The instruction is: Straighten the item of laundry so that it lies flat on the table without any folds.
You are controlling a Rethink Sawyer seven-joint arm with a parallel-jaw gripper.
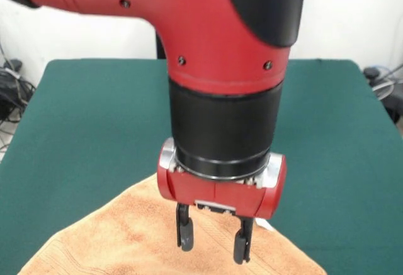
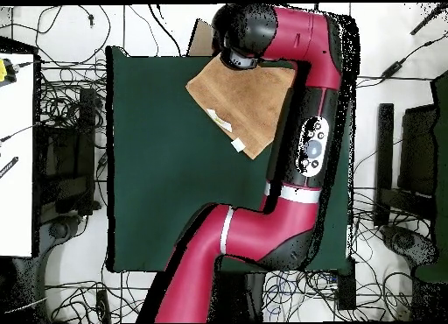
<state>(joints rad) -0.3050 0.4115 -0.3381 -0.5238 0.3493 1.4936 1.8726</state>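
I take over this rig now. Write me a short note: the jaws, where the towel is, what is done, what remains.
Gripper: jaws open, empty, hanging well above the towel, not touching it.
Towel: at the edge of the table farthest from the robot's base, turned at an angle, one corner past the edge. White tags on the edge facing the table's middle.
Done: it looks mostly spread.
Left: check the part hidden under the arm for folds, then flatten.

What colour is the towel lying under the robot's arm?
Orange-tan, the towel on the dark green table; clearest in the overhead view.
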